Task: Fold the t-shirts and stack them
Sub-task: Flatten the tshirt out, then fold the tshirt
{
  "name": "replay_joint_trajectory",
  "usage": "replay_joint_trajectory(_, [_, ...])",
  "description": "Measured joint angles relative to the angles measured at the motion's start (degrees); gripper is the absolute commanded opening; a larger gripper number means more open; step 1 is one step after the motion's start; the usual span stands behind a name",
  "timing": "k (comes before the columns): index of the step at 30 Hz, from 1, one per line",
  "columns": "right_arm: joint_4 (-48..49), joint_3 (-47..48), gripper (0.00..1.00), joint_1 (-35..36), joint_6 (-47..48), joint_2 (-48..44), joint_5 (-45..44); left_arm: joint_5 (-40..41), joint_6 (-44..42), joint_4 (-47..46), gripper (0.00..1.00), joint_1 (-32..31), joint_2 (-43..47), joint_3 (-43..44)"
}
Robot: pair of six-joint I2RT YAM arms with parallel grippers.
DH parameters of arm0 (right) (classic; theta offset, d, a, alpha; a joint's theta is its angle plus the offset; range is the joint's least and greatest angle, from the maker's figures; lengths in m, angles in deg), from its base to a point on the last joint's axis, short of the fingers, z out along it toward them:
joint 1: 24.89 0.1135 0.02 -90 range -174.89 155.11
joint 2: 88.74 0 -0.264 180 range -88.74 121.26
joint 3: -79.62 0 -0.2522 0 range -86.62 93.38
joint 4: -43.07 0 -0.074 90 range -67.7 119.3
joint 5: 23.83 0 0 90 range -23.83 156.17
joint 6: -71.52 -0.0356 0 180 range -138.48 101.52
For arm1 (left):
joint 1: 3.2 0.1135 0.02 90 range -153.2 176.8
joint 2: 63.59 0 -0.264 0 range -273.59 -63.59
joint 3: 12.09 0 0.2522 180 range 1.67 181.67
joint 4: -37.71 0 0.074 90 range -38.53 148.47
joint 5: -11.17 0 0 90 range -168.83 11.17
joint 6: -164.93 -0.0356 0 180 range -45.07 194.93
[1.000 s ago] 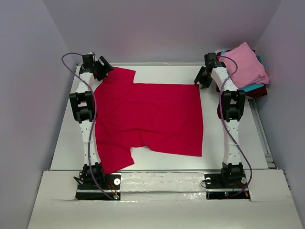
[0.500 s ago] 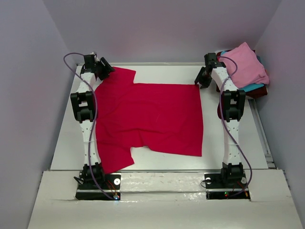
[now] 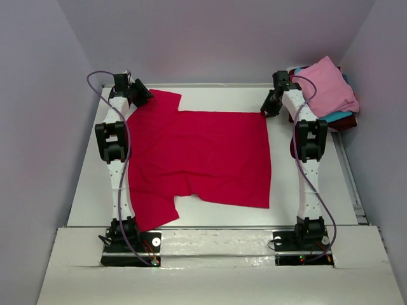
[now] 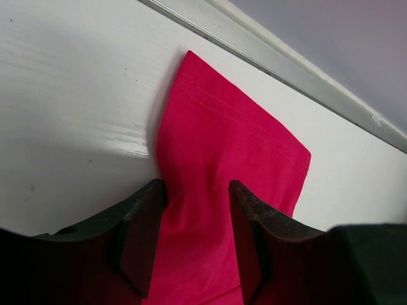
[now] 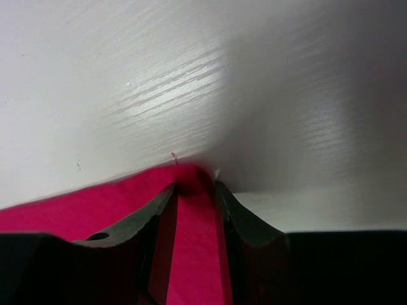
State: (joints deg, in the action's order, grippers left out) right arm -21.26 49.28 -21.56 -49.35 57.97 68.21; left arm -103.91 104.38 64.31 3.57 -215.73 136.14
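A crimson-red t-shirt lies spread flat on the white table, with its sleeves at the left. My left gripper is at the far-left sleeve. In the left wrist view the sleeve cloth is gathered between its fingers. My right gripper is at the shirt's far-right corner. In the right wrist view it is closing on the bunched red corner, low over the table.
A pile of shirts sits at the far right: light pink on top, teal-blue and dark maroon beneath. A raised rail runs along the table's far edge. Grey walls enclose the sides.
My left gripper has shifted slightly right along the far-left sleeve. The right gripper and the shirt have hardly moved.
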Motion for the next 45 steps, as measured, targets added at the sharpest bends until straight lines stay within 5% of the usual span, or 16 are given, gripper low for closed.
replay_joint_trajectory(6, [0.1, -0.4, 0.24, 0.0, -0.1, 0.0, 0.3, 0.3, -0.2, 0.2, 0.32, 0.0, 0.0, -0.3])
replay_joint_trajectory(10, [0.0, -0.5, 0.2, 0.0, -0.1, 0.0, 0.6, 0.5, -0.5, 0.3, 0.06, 0.0, 0.0, -0.9])
replay_joint_trajectory(24, [0.0, -0.6, 0.07, 0.0, 0.0, 0.0, 1.0, 1.2, -0.7, 0.2, 0.05, 0.0, 0.0, -1.0])
replay_joint_trajectory(45, [0.1, -7.0, 0.07, 0.0, 0.0, -4.5, 2.2, 6.0, -6.0, 5.5, 0.05, -1.7, 3.7, -1.0])
